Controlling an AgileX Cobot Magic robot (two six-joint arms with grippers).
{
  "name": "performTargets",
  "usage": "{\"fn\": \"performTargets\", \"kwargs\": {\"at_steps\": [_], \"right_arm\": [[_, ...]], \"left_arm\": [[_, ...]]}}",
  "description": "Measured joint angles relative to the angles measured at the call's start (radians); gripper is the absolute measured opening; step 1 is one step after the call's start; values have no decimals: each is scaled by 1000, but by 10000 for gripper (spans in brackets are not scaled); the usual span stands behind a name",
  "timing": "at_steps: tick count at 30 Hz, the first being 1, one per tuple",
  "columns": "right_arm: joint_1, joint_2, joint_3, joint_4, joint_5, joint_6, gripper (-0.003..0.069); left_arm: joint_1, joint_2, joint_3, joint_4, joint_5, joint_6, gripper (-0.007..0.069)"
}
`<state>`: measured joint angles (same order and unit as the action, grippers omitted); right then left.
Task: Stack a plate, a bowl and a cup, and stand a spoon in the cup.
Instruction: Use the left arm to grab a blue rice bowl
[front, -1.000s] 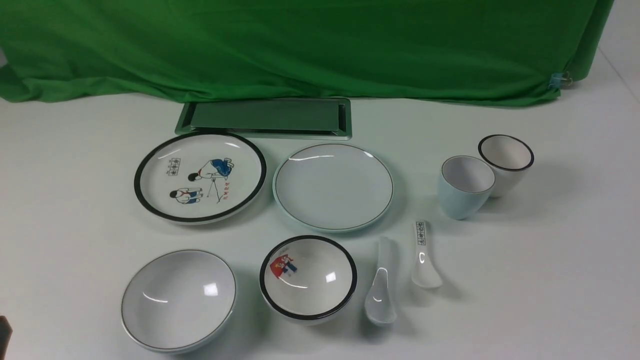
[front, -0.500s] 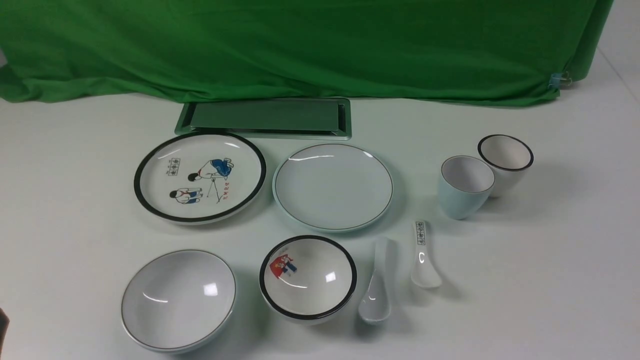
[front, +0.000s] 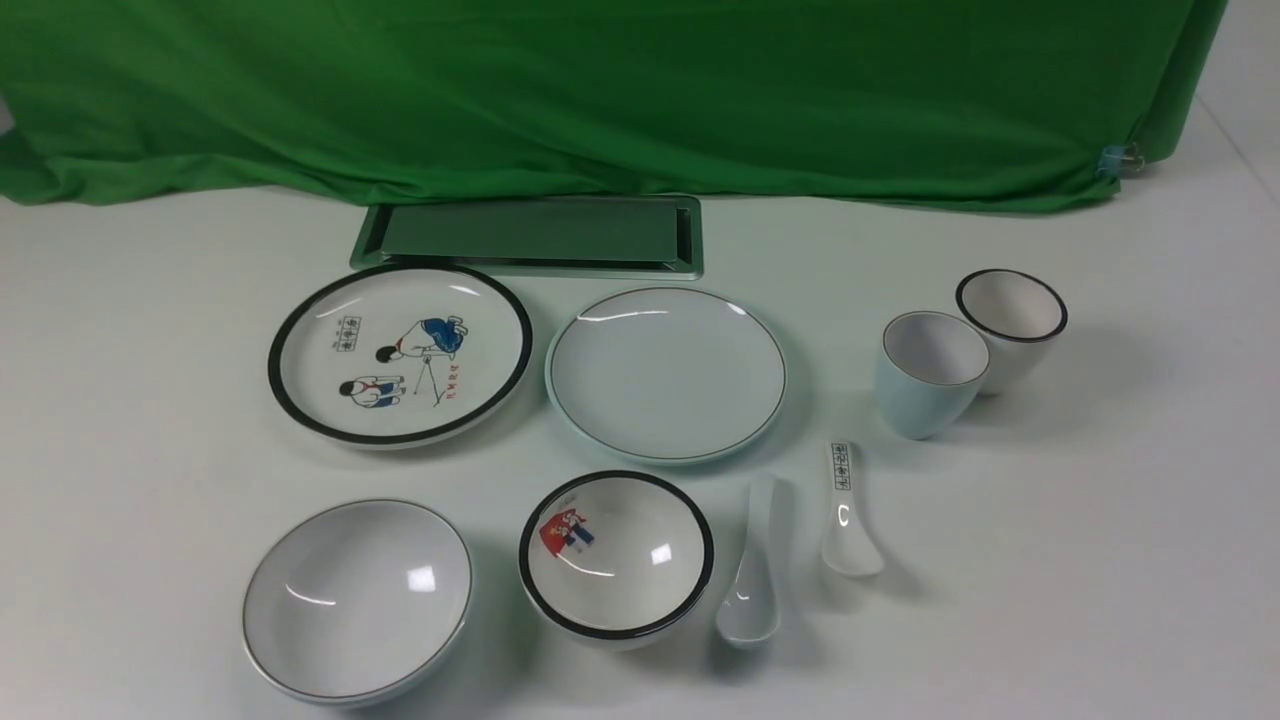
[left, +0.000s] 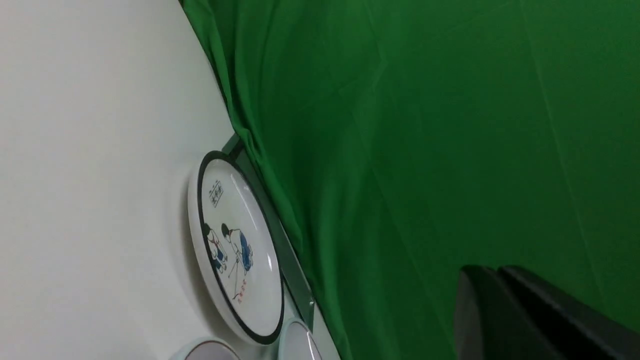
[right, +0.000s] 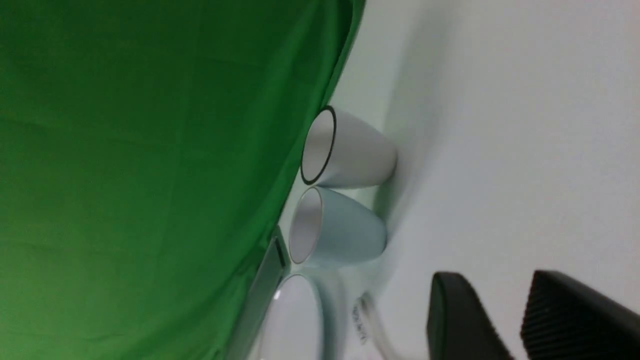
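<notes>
The plain pale plate lies mid-table, and its rim shows in the right wrist view. The plain pale bowl sits at the front left. The pale blue cup stands on the right and also shows in the right wrist view. The plain white spoon lies right of the black-rimmed bowl. Neither gripper shows in the front view. My left gripper is shut and empty, in the air before the green cloth. My right gripper is open and empty above bare table, short of the cup.
A cartoon plate lies left of the plain plate. A black-rimmed bowl sits at the front middle. A black-rimmed white cup touches the blue cup. A marked spoon lies right of the plain spoon; a metal tray and a green cloth are behind.
The dark arm part at the front view's lower left edge has slid out of sight. The plain spoon has shifted slightly left. Nothing else moved.
</notes>
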<state>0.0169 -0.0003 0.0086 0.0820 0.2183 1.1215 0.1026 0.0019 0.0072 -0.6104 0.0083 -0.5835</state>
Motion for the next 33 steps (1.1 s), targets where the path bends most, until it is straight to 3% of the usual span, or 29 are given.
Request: {"fn": "performTargets", "kwargs": {"at_steps": [2, 7, 12, 16, 20, 23, 27, 30, 33], "right_arm": [[1, 0, 0, -4, -5, -68, 242], [35, 0, 0, -6, -108, -224, 218], [122, 115, -96, -8, -119, -528, 38], [180, 297, -254, -9, -103, -796, 13], [231, 540, -488, -10, 53, -1068, 13], [251, 711, -654, -10, 251, -1206, 13], [255, 852, -778, -10, 447, -1290, 13], [257, 959, -844, -3, 565, -1324, 13], [259, 997, -850, 26, 577, -1345, 15]], "left_arm": [[0, 0, -6, 24, -8, 2, -29], [0, -1, -171, 172, 101, 134, -29], [0, 230, -496, 366, 472, 398, -29], [0, 477, -703, 389, 734, 620, -29], [-19, 741, -873, 409, 978, 767, -29], [-90, 887, -926, 441, 1042, 787, -29], [-163, 1010, -929, 508, 1056, 747, -20], [-195, 1145, -929, 549, 1051, 691, 34], [-200, 1254, -924, 540, 985, 670, 147]]}}
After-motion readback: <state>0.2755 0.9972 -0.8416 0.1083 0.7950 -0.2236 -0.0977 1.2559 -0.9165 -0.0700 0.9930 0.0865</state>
